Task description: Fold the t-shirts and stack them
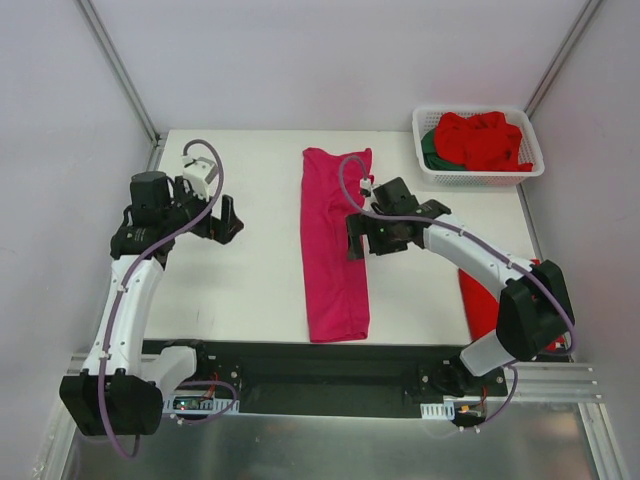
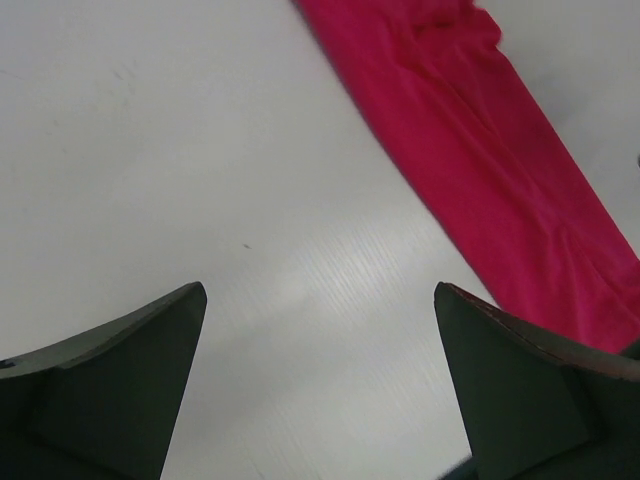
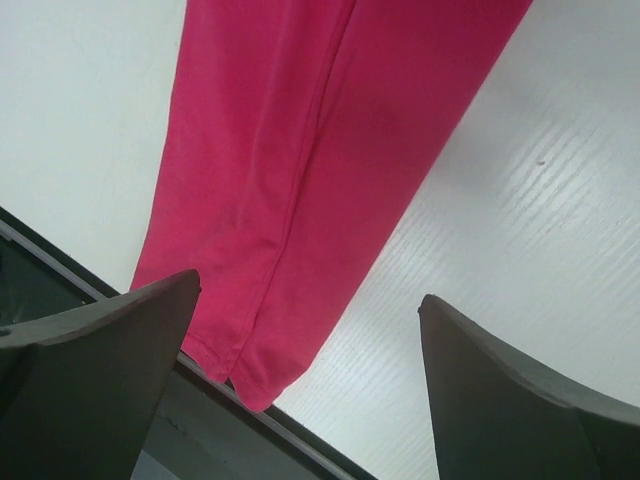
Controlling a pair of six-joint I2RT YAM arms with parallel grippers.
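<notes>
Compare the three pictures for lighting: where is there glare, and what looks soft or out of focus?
Top external view: even, diffuse light, faint shadows on the table, everything sharp. Left wrist view: pale sheen on the table between dark, slightly soft fingers. Right wrist view: similar sheen beside the pink t-shirt, fingers likewise dark and soft.

Magenta t-shirt (image 1: 335, 245), long folded strip, centre; red shirts (image 1: 485, 140), maybe green one (image 1: 428, 148), bunched far-right

No text, label, brand, number or sign can be read in any of the three views.
</notes>
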